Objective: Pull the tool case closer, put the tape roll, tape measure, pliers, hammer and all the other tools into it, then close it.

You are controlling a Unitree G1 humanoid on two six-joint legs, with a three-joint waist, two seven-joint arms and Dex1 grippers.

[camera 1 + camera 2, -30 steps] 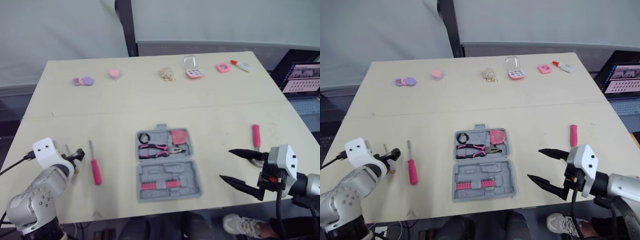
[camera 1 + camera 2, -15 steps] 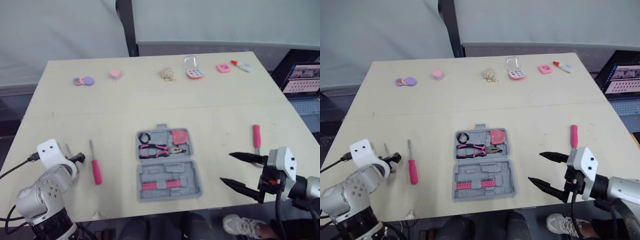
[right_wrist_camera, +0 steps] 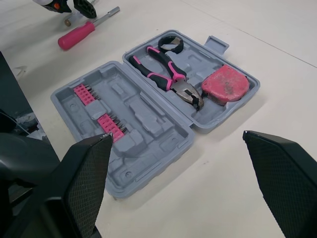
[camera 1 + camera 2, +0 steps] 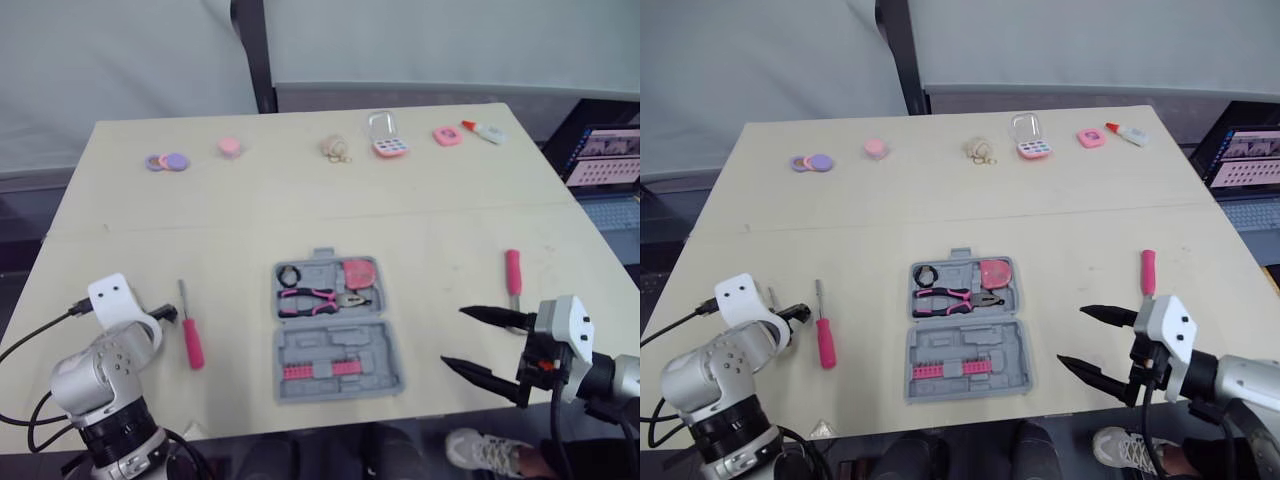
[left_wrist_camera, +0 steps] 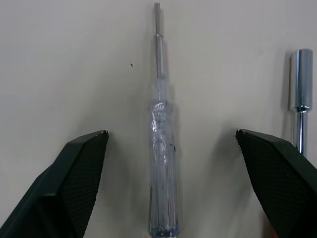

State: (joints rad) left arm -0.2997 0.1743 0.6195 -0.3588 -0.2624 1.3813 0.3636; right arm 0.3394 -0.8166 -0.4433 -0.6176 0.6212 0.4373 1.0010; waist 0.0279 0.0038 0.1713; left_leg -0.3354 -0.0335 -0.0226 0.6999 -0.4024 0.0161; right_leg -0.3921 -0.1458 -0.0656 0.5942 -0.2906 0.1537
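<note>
The grey tool case [image 4: 335, 325] lies open mid-table. It holds a black tape roll [image 4: 289, 275], pink-handled pliers [image 4: 320, 298], a pink tape measure [image 4: 357, 272] and pink bits [image 4: 320, 370]. My left gripper [image 5: 171, 133] is open just above the table. Its fingers straddle a small clear-handled screwdriver [image 5: 161, 144], apart from it on both sides. A pink-handled screwdriver [image 4: 190, 335] lies just right of that gripper [image 4: 165, 314]. To the right of the case my right gripper [image 4: 453, 336] hangs open and empty, pointing at the case [image 3: 153, 109]. The pink-handled hammer [image 4: 513, 272] lies just beyond it.
Small items line the table's far edge: purple and pink discs [image 4: 166, 161], a pink puck [image 4: 229, 147], a beige bundle [image 4: 335, 149], a clear-lidded box [image 4: 386, 135], a pink piece [image 4: 446, 136] and a glue bottle [image 4: 484, 131]. A laptop [image 4: 605, 170] sits off the right side.
My left arm has swung round, and its gripper has shifted slightly right and nearer, toward the pink-handled screwdriver. The right gripper has dropped a little toward the front edge. The tools have not moved.
</note>
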